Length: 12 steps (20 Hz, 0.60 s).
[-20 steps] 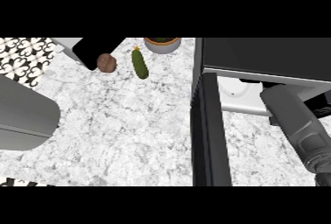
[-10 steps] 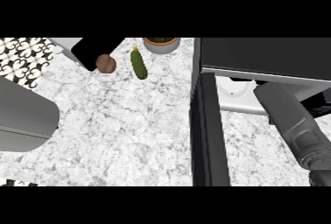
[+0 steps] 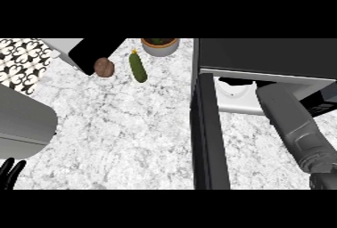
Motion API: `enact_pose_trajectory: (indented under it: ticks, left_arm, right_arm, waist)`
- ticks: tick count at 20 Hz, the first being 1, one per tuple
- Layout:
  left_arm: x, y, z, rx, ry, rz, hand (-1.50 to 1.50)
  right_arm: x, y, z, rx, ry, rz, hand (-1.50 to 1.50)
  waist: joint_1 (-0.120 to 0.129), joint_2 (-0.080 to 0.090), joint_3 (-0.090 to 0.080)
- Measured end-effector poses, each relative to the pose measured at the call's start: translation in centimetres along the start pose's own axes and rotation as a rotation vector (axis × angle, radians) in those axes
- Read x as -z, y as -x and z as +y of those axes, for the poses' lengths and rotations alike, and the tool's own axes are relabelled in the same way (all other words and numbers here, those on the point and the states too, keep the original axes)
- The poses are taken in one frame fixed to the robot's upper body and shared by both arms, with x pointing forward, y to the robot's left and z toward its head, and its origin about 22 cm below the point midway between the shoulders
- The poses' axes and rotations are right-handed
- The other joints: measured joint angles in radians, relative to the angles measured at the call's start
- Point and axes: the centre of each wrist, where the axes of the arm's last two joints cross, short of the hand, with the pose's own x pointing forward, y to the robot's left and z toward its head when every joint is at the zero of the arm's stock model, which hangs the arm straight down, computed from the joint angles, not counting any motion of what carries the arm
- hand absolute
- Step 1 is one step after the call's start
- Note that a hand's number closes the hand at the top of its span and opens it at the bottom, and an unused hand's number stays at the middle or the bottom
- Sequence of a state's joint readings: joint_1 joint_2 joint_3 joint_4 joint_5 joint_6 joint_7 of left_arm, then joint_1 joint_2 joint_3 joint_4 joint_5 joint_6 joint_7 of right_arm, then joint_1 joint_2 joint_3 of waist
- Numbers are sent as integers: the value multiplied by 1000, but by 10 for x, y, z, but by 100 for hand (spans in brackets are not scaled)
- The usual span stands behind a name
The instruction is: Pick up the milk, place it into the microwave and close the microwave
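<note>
forearm (image 3: 293, 127) deeper now — door (image 3: 209, 133) alongside

No legible text, label, brand, number or sign is showing on any surface, neither on the microwave (image 3: 263, 58) at far right nor on the counter (image 3: 118, 129).

Right forearm (image 3: 293, 129) stretched up-left, hand hidden; left hand (image 3: 9, 173) at lower-left edge, fingers up.

Right hand hidden inside the microwave (image 3: 263, 55) (milk unseen too).
</note>
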<state>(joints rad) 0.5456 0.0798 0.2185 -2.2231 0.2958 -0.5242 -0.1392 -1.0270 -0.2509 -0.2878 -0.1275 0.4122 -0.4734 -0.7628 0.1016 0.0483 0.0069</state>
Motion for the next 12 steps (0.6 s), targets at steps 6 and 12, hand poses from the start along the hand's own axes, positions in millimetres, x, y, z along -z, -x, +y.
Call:
enact_pose_trajectory:
  ticks: [6, 12]
  left_arm:
    - [10, 2, -14, -30, 51, -8, -150]
    - [22, 3, -34, -58, 93, 0, 150]
  right_arm:
    - [-12, 10, 2, 192, -27, 15, -150]
    - [-40, 26, 11, 363, -62, 59, -150]
  waist:
    - [-27, -13, -2]
    - [-53, -26, -3]
